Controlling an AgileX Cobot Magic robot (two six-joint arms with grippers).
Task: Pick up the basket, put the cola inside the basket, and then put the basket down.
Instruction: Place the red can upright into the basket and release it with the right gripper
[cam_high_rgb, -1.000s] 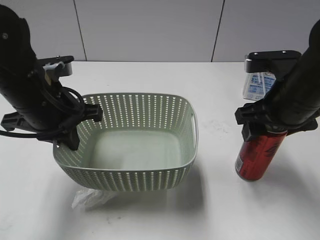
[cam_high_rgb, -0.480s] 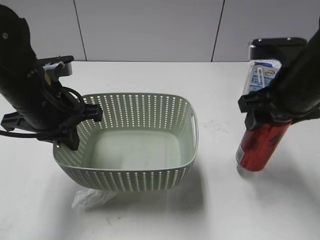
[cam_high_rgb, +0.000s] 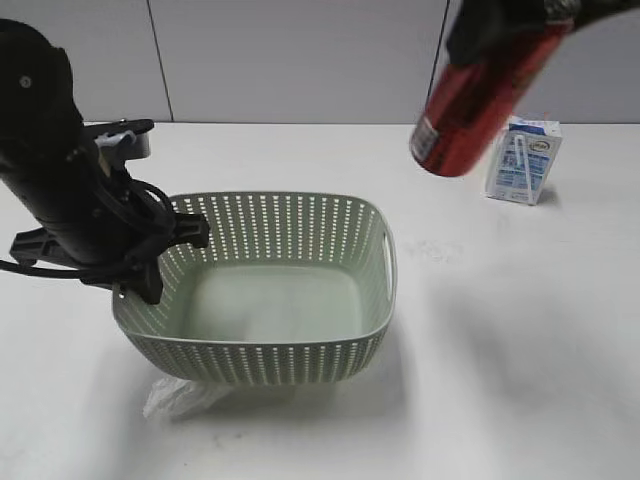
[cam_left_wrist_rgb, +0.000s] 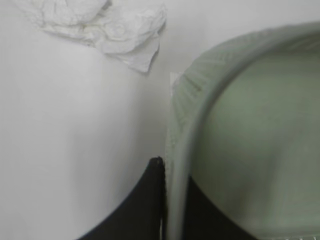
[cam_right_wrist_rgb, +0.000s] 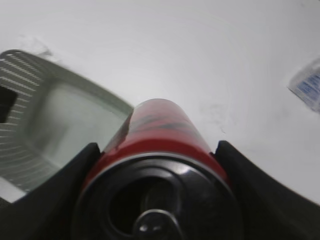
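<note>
The sage-green basket (cam_high_rgb: 280, 300) hangs a little above the white table, tilted, with its shadow beneath. My left gripper (cam_high_rgb: 140, 275) is shut on its left rim; in the left wrist view the rim (cam_left_wrist_rgb: 192, 130) runs between the two dark jaws (cam_left_wrist_rgb: 172, 200). My right gripper (cam_high_rgb: 500, 20) is shut on the red cola can (cam_high_rgb: 470, 95) and holds it high and tilted, above and right of the basket. In the right wrist view the can (cam_right_wrist_rgb: 160, 135) fills the space between the jaws (cam_right_wrist_rgb: 157, 165), with the basket (cam_right_wrist_rgb: 30, 85) below at left.
A small blue-and-white drink carton (cam_high_rgb: 522, 158) stands at the back right of the table; it also shows in the right wrist view (cam_right_wrist_rgb: 307, 85). Crumpled white plastic (cam_high_rgb: 175, 397) lies under the basket's front left corner, seen too in the left wrist view (cam_left_wrist_rgb: 100, 25).
My right gripper has lifted the cola off the table and carried it up and to the left, uncovering the carton. The basket and left arm have barely moved.
</note>
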